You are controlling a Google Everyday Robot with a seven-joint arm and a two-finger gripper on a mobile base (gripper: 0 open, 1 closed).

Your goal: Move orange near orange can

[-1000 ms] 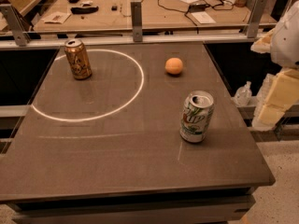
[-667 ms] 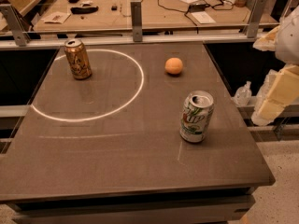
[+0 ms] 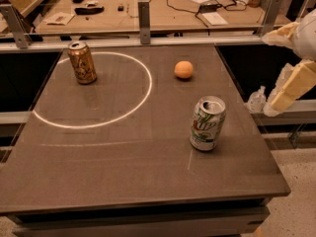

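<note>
Claw (image 3: 289, 90) hangs beyond the counter's (image 3: 123, 172) right edge, at about the same height as a second ago; I cannot tell its opening or hold. The orange (image 3: 183, 69) sits unmoved at the back, well apart from the orange can (image 3: 82, 62) far left. The 7UP can (image 3: 207, 123) is unchanged. The reach has seemingly not begun.

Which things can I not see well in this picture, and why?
All in the camera view:
- the hand: beside the table, on its right, cut off by the frame's right edge.
- the 7UP can: its back side is turned away from the camera.
- the orange can: pale markings too small to read.
- things on the far bench: too small to identify.
</note>
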